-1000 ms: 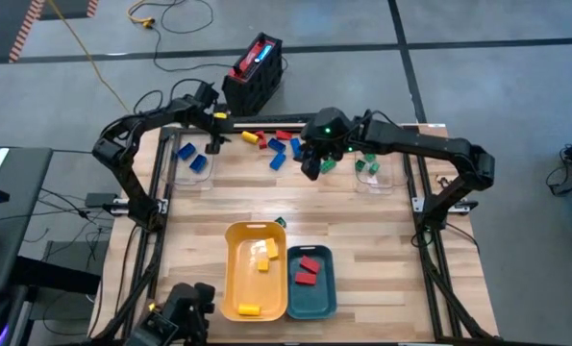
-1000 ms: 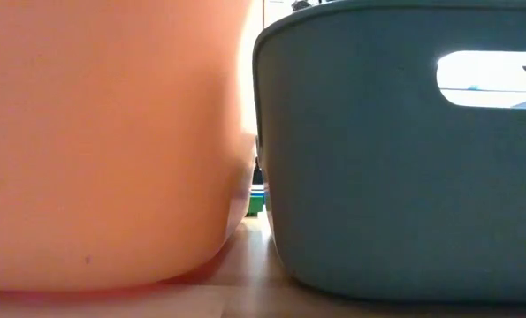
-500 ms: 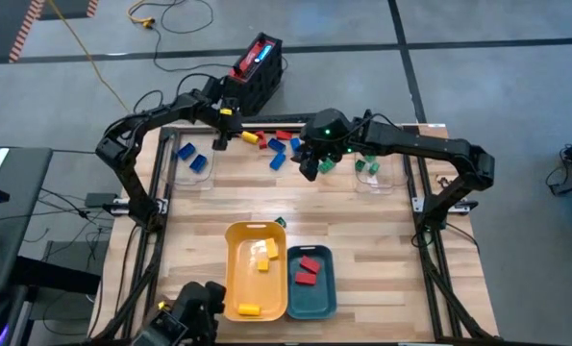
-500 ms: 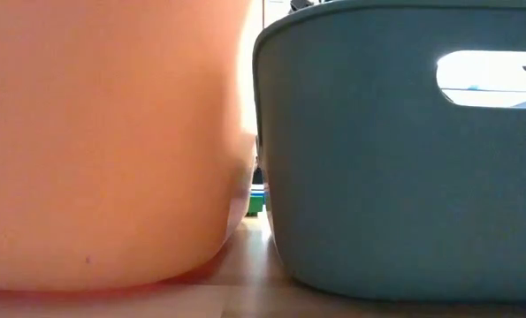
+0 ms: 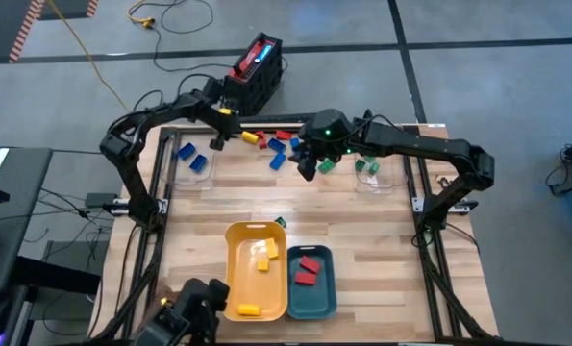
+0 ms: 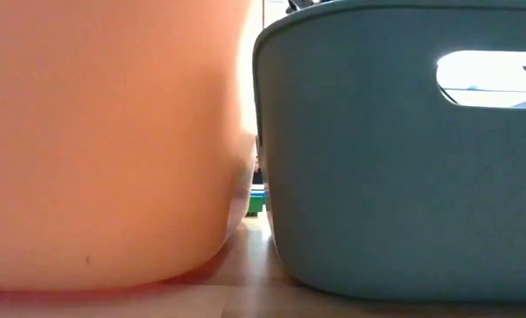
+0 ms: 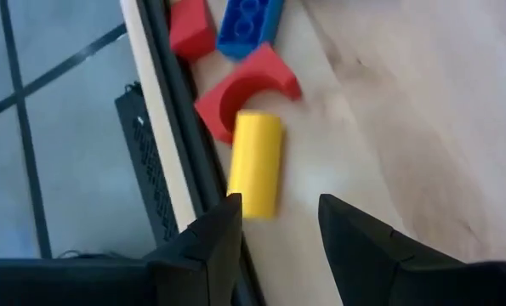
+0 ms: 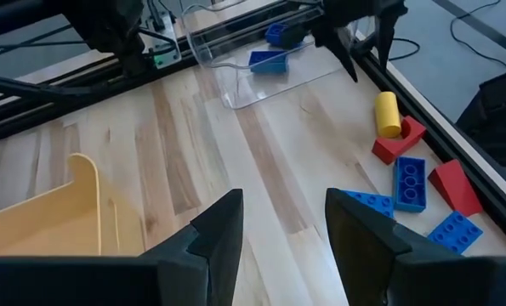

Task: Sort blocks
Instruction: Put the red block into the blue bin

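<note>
Yellow cylinder block (image 7: 257,163) lies at the surface's upper edge in the high view, touching a red arch block (image 7: 246,95). Left gripper (image 7: 278,223) hovers over it, jaws released. Centre the jaws across the cylinder before descending. Right gripper (image 8: 283,225) waits mid-surface, jaws released, empty.

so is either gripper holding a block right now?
No. Left gripper is open just short of the yellow block; right gripper is open over bare table.
</note>
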Action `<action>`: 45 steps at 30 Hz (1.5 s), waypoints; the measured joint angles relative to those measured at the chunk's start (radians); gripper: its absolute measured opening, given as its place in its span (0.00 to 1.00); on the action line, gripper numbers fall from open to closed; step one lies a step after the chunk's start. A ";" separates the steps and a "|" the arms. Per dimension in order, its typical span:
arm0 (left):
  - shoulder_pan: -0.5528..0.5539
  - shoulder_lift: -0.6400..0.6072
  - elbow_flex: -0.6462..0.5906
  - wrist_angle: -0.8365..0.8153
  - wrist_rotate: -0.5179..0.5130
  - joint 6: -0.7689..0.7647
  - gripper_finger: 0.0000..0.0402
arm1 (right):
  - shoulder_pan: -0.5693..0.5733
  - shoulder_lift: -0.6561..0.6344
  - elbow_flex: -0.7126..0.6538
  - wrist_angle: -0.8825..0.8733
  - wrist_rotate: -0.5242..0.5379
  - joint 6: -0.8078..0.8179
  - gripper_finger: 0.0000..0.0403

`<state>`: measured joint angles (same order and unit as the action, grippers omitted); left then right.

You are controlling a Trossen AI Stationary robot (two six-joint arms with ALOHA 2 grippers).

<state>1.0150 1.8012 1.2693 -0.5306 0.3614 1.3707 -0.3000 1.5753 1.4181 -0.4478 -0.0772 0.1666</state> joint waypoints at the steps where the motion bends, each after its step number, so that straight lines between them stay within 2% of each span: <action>1: -0.014 0.000 0.008 0.002 -0.023 -0.025 0.38 | 0.000 0.000 0.000 0.000 0.000 0.003 0.45; 4: -0.033 -0.001 0.046 0.001 -0.046 -0.077 0.38 | 0.000 0.000 0.000 0.003 0.000 0.009 0.45; 10: -0.035 0.006 0.112 -0.021 0.035 -0.104 0.38 | 0.002 0.000 0.000 0.031 0.000 0.009 0.45; 20: -0.058 0.126 0.271 -0.058 0.033 -0.179 0.38 | -0.003 0.000 0.000 0.048 0.000 -0.006 0.45; 25: -0.058 0.166 0.344 -0.088 0.068 -0.214 0.38 | -0.003 0.000 0.000 0.046 0.000 -0.002 0.45; 32: -0.059 0.213 0.352 -0.188 0.073 -0.233 0.38 | -0.003 0.000 0.000 0.046 0.000 -0.001 0.45; 40: -0.060 0.165 0.353 -0.200 0.071 -0.252 0.38 | -0.006 0.000 0.000 0.047 0.000 0.005 0.44; 45: -0.051 0.124 0.353 -0.208 0.021 -0.291 0.38 | -0.010 0.000 0.000 0.046 0.000 0.017 0.44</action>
<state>0.9642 1.9253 1.6218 -0.7390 0.3825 1.0792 -0.3099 1.5753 1.4185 -0.4019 -0.0776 0.1841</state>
